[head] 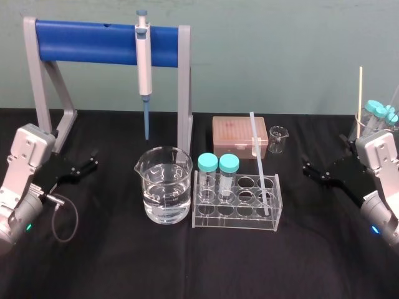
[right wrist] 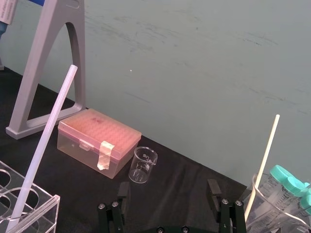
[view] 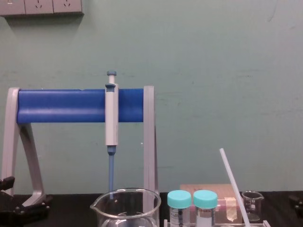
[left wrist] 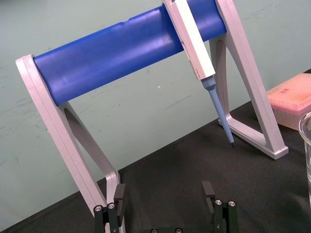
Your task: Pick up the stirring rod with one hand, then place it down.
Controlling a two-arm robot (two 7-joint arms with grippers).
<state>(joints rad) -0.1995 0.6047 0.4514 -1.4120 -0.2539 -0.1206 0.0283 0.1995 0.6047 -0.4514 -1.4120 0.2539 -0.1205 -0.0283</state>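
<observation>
Clear acrylic rack (head: 235,219): two teal-capped tubes (head: 218,176) stand at its left end. The stirring rod (head: 260,163) has its foot in a right-hand hole and is tilted, top toward the pink tip box (head: 239,134).
Large beaker (head: 163,185): part-filled with clear liquid, just left of the rack.
Far-right beaker (head: 357,129): capped vials (head: 377,112) and a thin pale stick (head: 360,93).
Small beaker (head: 278,139): empty, beside the tip box.
Stand (head: 87,42): the pipette (head: 144,59) hangs from its blue bar.
Left tool (head: 92,162): released, fingers apart, low over the black worktop (head: 187,268) by the stand's foot.
Right tool (head: 310,169): released, empty, low at the right, well apart from the rod.
</observation>
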